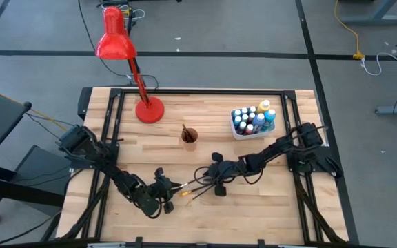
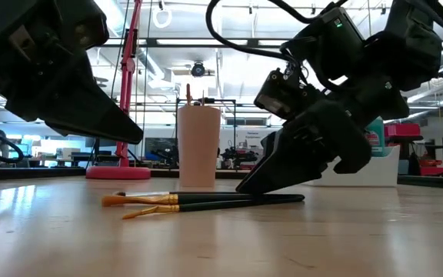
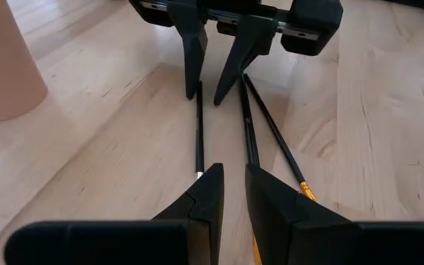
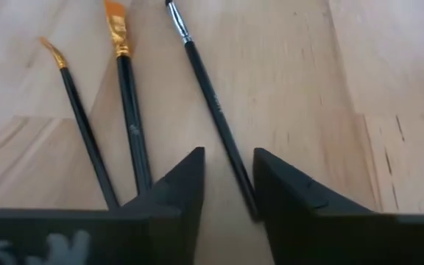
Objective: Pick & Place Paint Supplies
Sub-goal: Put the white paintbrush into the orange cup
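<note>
You can read no brand, label or lettering anywhere but "Equipment" on a background sign in the low view; a pale, illegible smudge shows on the right gripper's body in its wrist view.

Three paintbrushes lie flat on the wooden table, low and near centre in the high view. Their long axes run roughly 3-to-9 o'clock there, tilted slightly, bristle ends toward 8 o'clock, dark handles toward 3. Two carry orange-yellow tips; the third, thinner one has a small dark tip behind a pale ferrule.

Your right gripper sits low at the handle ends, fingers parted a narrow gap, holding nothing; the thin brush's handle runs into that gap.

Your left gripper faces it from the bristle end, its fingers likewise slightly apart and empty.

The paint bottles stand upright in a white tub at 2 o'clock from the brushes. An orange cup stands at 12 o'clock of them, a red lamp toward 11.
</note>
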{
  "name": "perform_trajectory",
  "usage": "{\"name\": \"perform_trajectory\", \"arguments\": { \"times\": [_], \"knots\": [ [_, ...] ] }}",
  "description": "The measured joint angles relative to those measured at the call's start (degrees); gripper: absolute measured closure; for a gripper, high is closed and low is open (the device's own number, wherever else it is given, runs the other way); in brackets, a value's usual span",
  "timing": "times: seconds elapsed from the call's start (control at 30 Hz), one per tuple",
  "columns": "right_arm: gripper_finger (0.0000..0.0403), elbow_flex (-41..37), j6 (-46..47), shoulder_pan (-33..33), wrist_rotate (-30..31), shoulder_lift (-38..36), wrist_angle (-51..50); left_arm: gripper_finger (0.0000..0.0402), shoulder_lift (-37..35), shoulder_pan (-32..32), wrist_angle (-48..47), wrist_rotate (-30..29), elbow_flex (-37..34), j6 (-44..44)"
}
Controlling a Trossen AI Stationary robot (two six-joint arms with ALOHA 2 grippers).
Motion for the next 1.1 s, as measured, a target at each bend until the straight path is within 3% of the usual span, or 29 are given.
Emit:
{"name": "perform_trajectory", "arguments": {
  "times": [0.33, 0.5, 0.67, 0.87, 1.1],
  "knots": [
    [0.0393, 0.1, -0.9, -0.7, 0.5, 1.4, 0.2, 0.0332, 0.0, 1.7, -1.2, 1.8, 0.0, 0.7],
    [0.0389, 0.0, -2.0, -0.7, 0.5, 1.5, 0.6, 0.0311, 0.0, 3.8, -6.3, 6.7, 0.0, 2.2],
    [0.0395, 0.0, -2.0, -0.6, 0.5, 1.6, 1.1, 0.0265, 0.0, 5.8, -13.5, 6.8, 0.0, 3.4],
    [0.0397, -0.1, -2.0, -0.6, 0.5, 1.7, 1.5, 0.0216, 0.0, 6.9, -16.5, 11.7, 0.1, 2.9],
    [0.0398, -0.1, -2.0, -0.6, 0.5, 1.7, 1.5, 0.0224, 0.0, 7.0, -17.7, 10.7, 0.2, 2.3]
  ]
}}
